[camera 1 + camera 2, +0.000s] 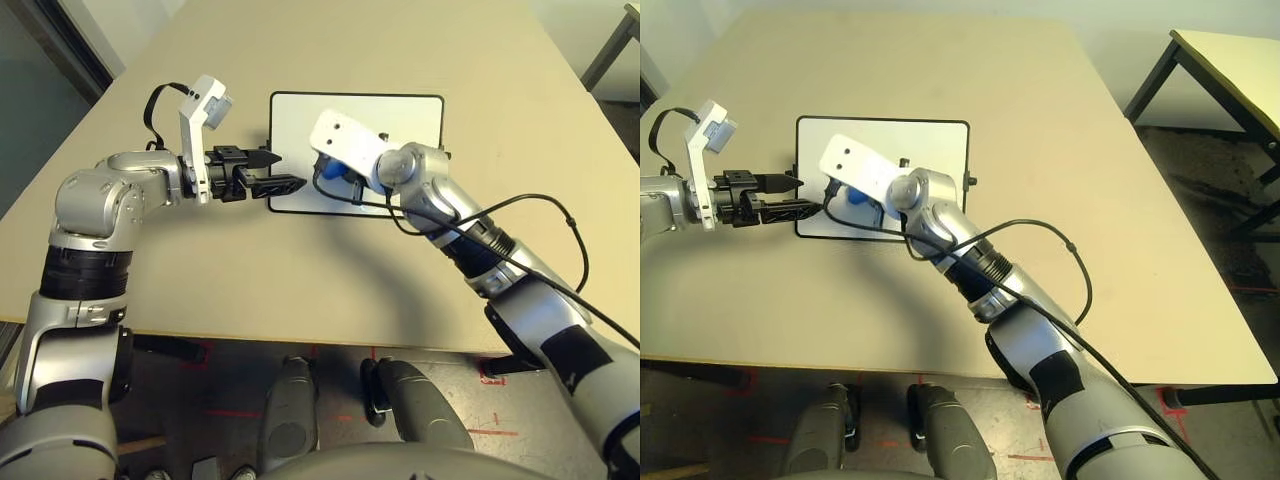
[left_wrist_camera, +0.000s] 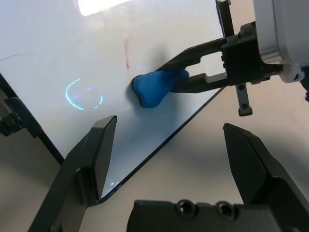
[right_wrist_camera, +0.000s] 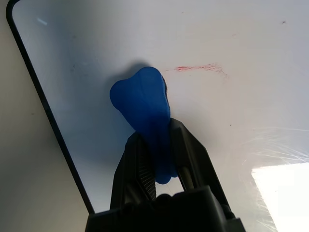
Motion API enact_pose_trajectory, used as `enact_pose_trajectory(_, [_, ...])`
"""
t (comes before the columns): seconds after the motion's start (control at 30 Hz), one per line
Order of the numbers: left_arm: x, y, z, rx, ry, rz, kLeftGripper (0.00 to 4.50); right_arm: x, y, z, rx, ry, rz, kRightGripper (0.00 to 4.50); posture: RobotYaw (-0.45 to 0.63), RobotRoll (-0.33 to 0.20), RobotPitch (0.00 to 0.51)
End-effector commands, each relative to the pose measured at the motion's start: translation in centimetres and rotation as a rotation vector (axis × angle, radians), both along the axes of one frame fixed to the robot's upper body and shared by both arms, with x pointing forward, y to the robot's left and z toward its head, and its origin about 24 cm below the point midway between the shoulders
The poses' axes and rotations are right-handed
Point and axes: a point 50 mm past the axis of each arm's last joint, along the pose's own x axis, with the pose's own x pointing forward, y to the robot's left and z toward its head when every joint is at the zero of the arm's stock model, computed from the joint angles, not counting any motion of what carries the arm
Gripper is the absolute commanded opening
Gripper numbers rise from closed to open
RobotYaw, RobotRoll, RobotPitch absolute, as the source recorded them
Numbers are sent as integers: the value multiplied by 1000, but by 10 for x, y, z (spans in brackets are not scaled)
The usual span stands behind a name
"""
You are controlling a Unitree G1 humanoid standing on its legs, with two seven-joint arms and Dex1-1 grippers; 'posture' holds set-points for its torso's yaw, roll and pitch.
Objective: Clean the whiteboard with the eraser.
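The whiteboard (image 1: 300,120) stands tilted on the tan table (image 1: 300,270), just beyond the table's middle. My right gripper (image 3: 159,145) is shut on the waist of the blue eraser (image 3: 142,101) and presses its head against the board near the front left corner. A faint red smear (image 3: 198,68) lies on the board close beside the eraser. My left gripper (image 1: 287,170) stands open at the board's left edge, a short way from the eraser (image 2: 154,87). One of its fingers (image 2: 96,145) hangs over the board, the other over the table.
A small black knob (image 1: 971,182) sticks out of the board's right side. A black cable (image 1: 1060,250) loops off my right forearm above the table. A second table (image 1: 1230,60) stands off to the right across a gap of floor.
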Motion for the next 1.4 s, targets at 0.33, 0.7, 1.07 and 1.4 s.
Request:
enact_pose_trajectory(0.33, [-1, -1, -3, 17, 11, -7, 4500, 26, -2, 36, 75, -54, -95, 618, 17, 0, 168])
enact_pose_trajectory(0.7, [-1, -1, -2, 18, 12, -10, 4500, -4, -3, -10, -13, 54, -19, 618, 16, 0, 169])
enact_pose_trajectory(1.07, [0, -3, -2, 16, 12, -19, 4500, 6, -11, 11, 10, 13, -68, 618, 6, 0, 166])
enact_pose_trajectory(1.4, [0, -3, -3, 14, 15, -16, 4500, 14, -13, 39, 64, -31, -100, 618, 4, 0, 167])
